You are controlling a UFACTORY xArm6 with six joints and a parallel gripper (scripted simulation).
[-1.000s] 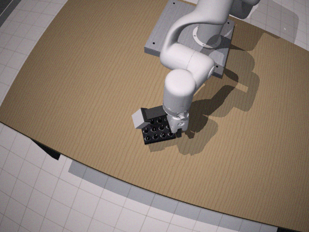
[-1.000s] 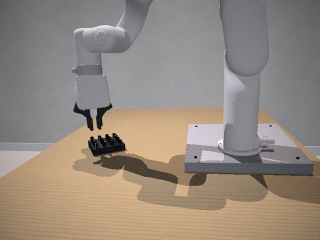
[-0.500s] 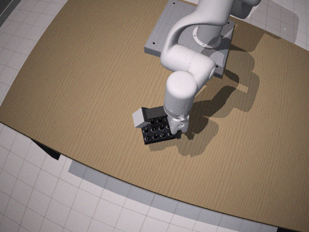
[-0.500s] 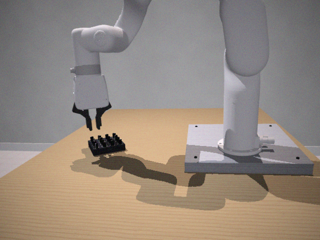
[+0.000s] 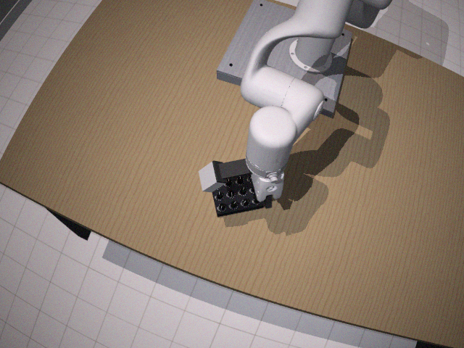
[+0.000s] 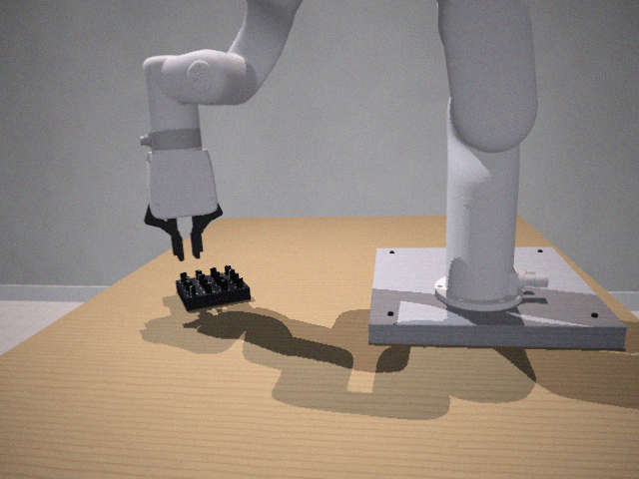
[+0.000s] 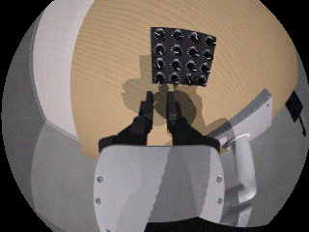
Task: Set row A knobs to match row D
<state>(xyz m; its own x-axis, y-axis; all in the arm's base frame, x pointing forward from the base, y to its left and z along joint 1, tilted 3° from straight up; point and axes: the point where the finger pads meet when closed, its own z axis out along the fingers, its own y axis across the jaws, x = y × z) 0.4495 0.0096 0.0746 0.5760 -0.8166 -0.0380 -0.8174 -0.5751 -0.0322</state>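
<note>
The black knob box (image 5: 238, 196) stands on its feet on the wooden table, with several small black knobs in rows on top. It also shows in the side view (image 6: 212, 287) and in the wrist view (image 7: 183, 57). The knob lines and printed names are too small to read. My gripper (image 6: 187, 252) points straight down and hovers clearly above the box's left end in the side view. Its fingers stand a narrow gap apart with nothing between them. In the wrist view the fingertips lie just short of the box's near edge. In the overhead view the gripper body (image 5: 267, 193) covers the box's right edge.
The arm's grey base plate (image 5: 284, 56) sits at the far side of the table, and shows at the right in the side view (image 6: 495, 298). The grey wrist camera block (image 5: 209, 177) overhangs the box's upper left corner. The table's front edge runs not far beyond the box.
</note>
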